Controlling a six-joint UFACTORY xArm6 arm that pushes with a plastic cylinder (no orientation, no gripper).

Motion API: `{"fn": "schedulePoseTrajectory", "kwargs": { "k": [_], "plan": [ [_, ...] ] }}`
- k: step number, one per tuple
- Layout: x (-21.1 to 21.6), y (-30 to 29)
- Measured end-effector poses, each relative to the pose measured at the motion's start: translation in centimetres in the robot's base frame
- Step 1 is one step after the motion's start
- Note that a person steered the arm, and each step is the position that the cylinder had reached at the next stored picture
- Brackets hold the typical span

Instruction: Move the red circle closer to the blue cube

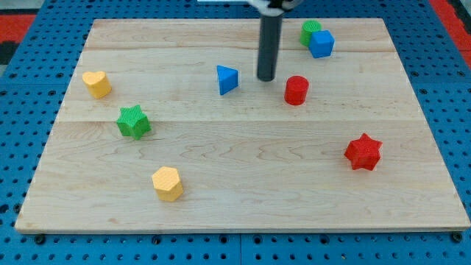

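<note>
Unfinished: the red circle block (296,90) sits apart from the blue cube block (321,44); my tip (266,79), a bare rod tool grasping nothing, stands just left of the circle.

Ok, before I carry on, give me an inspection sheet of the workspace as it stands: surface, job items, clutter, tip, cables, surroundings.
Surface: wooden board, flat, lying on a blue pegboard.
Job's things: red circle upright, right of centre; blue cube above and right of it, apart from it, touching a green block behind.
Clutter: blue triangle, yellow heart, green star, yellow hexagon, red star.
Grippers: none fitted; my tip sits between the blue triangle and the red circle, touching neither.
Cables: nothing seen.
Surroundings: red area at the view's top right corner.
</note>
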State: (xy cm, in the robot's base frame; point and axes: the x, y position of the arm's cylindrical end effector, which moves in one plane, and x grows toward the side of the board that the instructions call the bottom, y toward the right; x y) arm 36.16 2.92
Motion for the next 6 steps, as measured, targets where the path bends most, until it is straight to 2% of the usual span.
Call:
{"fn": "schedulePoseTrajectory", "kwargs": {
  "k": [1, 2, 4, 5, 6],
  "plan": [
    [3.5, 1.9],
    [5.0, 6.0],
    [-1.7, 12.2],
    [-4.1, 11.9],
    [-0.7, 14.1]
  ]
}}
